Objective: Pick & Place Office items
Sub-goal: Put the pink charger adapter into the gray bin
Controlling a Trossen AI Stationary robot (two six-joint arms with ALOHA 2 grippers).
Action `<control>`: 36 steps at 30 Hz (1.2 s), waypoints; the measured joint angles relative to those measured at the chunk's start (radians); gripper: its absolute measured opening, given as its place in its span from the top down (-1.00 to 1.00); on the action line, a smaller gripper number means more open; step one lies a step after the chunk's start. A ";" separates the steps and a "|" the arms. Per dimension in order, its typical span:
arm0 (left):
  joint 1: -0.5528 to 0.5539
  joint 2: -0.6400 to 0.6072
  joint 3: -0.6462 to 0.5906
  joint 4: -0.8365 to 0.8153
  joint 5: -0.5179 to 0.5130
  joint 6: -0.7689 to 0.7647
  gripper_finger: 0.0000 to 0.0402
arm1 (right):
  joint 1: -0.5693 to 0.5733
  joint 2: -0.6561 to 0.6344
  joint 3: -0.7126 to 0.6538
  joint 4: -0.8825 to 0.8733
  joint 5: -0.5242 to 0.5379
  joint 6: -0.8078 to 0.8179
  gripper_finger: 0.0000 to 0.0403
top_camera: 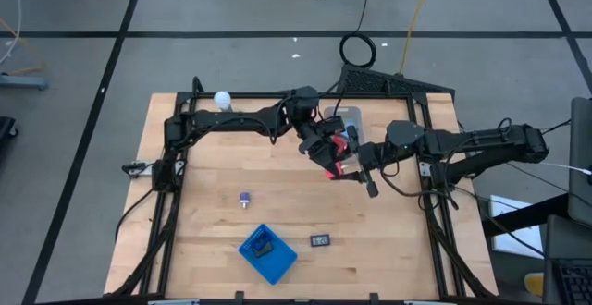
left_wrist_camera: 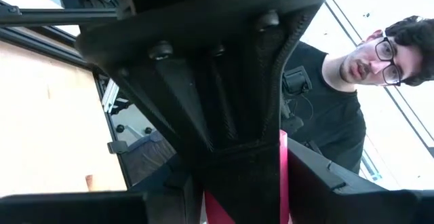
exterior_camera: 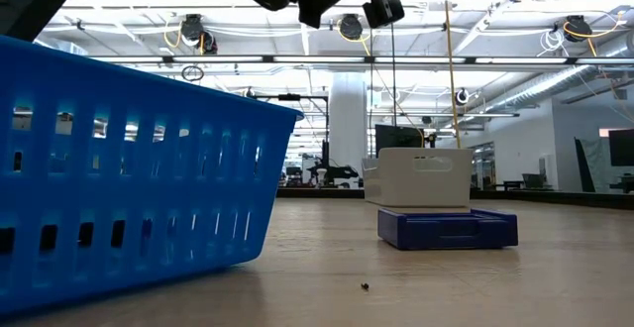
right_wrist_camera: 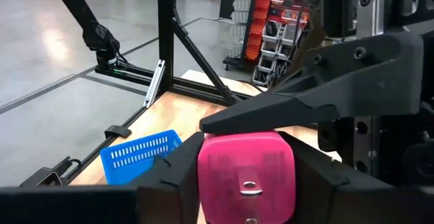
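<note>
1. From above, the left gripper (top_camera: pixel 326 152) and right gripper (top_camera: pixel 356 164) meet over the table's far middle, a red block (top_camera: pixel 339 168) between them; a blue basket (top_camera: pixel 268 252) stands well apart.
2. At table height, the basket and a blue tray (exterior_camera: pixel 448 227) with a white box on it show.
3. Left wrist: its narrow fingers clamp the red block (left_wrist_camera: pixel 247 190).
4. Right wrist: the red block (right_wrist_camera: pixel 247 176) sits between its fingers, which press its sides.

Both arms reach inward and meet above the table's far middle, the left gripper (top_camera: pixel 326 154) and right gripper (top_camera: pixel 348 164) closed together on one red item (right_wrist_camera: pixel 246 176).
</note>
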 joint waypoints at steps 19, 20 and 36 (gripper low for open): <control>0.001 0.000 0.000 0.003 -0.084 0.007 -0.71 | 0.000 0.000 0.000 -0.005 -0.006 0.028 0.27; 0.000 0.000 0.000 0.003 -0.083 0.007 -0.77 | 0.000 0.000 0.000 -0.005 -0.006 0.031 0.27; -0.002 -0.017 -0.001 -0.004 0.064 -0.010 -0.81 | -0.001 -0.040 0.000 -0.050 0.032 0.031 0.27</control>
